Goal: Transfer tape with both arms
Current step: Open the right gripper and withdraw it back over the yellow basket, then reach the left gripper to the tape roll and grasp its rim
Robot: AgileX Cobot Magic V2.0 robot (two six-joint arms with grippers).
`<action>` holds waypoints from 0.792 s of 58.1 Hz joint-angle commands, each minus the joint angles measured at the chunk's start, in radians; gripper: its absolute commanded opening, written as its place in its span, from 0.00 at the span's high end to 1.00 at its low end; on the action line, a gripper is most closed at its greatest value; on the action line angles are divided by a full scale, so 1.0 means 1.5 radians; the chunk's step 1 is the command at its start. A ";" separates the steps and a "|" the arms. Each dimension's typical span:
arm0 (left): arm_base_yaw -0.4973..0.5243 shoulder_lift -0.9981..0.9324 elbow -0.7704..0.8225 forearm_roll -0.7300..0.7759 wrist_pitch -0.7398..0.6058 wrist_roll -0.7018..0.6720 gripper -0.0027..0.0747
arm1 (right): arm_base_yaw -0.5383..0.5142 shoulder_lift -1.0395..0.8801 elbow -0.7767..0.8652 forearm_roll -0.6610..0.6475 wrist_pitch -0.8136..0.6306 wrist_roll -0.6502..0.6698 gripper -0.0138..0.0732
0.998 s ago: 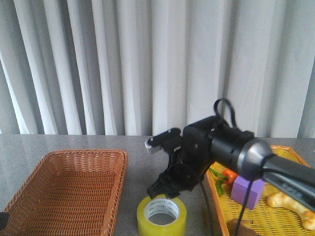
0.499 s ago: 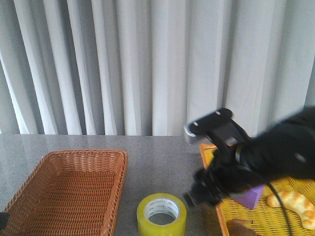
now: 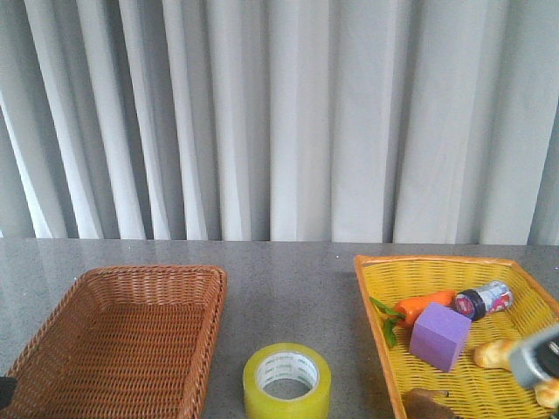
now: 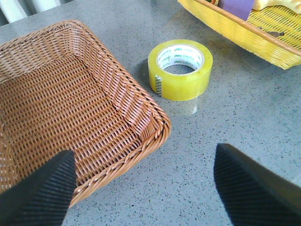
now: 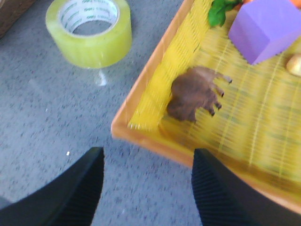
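Left wrist view: pincer (image 4: 141, 188) agape, empty.

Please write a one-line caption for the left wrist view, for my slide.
Yellow-green tape roll lying flat on grey table between brown wicker basket and yellow tray; open left pincer empty.

My grey speckled table (image 3: 288, 279) carries three things: a brown wicker basket (image 3: 122, 345) on the left, a yellow tray (image 3: 384, 288) on the right, and the tape (image 3: 286, 381) flat between them, near my edge.
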 commanded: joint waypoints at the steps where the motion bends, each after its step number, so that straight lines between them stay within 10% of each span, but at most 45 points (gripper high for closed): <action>1: -0.005 0.000 -0.021 -0.013 -0.041 -0.001 0.23 | -0.003 -0.053 0.021 0.000 -0.047 -0.009 0.37; 46: -0.005 0.104 -0.080 -0.013 -0.151 0.068 0.23 | -0.003 -0.131 0.058 0.006 -0.056 -0.009 0.37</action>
